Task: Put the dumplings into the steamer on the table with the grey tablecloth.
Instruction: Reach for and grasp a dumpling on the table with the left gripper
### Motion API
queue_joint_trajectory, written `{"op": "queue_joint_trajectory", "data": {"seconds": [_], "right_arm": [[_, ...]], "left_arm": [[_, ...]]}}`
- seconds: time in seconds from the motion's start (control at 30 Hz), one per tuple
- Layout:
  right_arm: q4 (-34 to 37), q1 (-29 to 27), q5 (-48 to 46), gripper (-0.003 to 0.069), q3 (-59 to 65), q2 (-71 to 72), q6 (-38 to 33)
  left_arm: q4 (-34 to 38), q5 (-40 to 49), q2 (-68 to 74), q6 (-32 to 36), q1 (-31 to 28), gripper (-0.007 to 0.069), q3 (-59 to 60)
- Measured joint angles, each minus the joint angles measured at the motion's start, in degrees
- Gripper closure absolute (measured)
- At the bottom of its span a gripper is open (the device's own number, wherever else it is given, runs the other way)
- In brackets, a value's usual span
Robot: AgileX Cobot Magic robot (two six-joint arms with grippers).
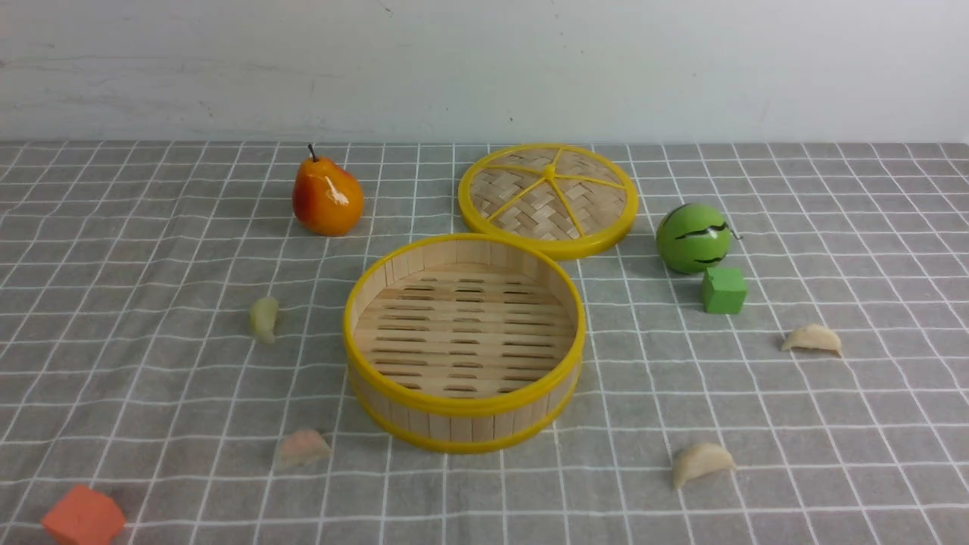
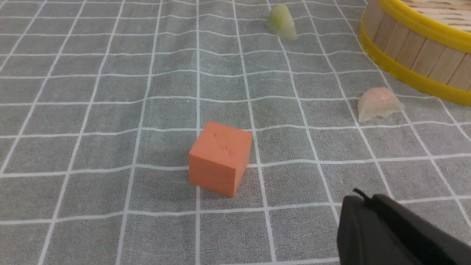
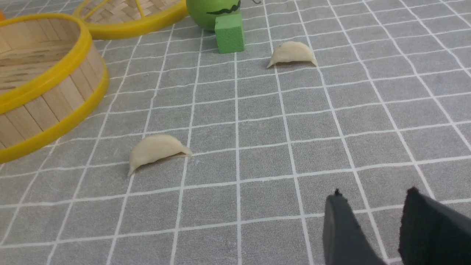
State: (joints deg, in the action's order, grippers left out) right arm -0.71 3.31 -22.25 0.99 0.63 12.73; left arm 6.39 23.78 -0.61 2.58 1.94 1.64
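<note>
The bamboo steamer (image 1: 463, 420) stands empty in the middle of the table's grey tablecloth (image 1: 151, 424). Around it lie several dumplings: a greenish one (image 1: 263, 318) to its left, a pinkish one (image 1: 303, 448) at front left, a cream one (image 1: 702, 462) at front right and another cream one (image 1: 812, 338) further right. Neither arm shows in the front view. My left gripper (image 2: 362, 200) is shut and empty, hovering near the orange cube (image 2: 220, 158), short of the pinkish dumpling (image 2: 379, 104). My right gripper (image 3: 373, 198) is open and empty, well short of the nearer cream dumpling (image 3: 156, 150).
The woven steamer lid (image 1: 549, 198) lies flat behind the steamer. A pear (image 1: 327, 198) stands at back left; a green melon ball (image 1: 693, 238) and a green cube (image 1: 723, 291) sit at back right. The orange cube (image 1: 83, 518) is at the front left corner.
</note>
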Motion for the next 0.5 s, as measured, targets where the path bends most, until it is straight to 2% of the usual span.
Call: {"op": "queue_joint_trajectory", "data": {"seconds": [0.5], "right_arm": [[0.0, 0.0, 0.0, 0.0419, 0.0, 0.0, 0.0]], "left_arm": [[-0.68, 0.0, 0.0, 0.4, 0.0, 0.0596, 0.0]]}}
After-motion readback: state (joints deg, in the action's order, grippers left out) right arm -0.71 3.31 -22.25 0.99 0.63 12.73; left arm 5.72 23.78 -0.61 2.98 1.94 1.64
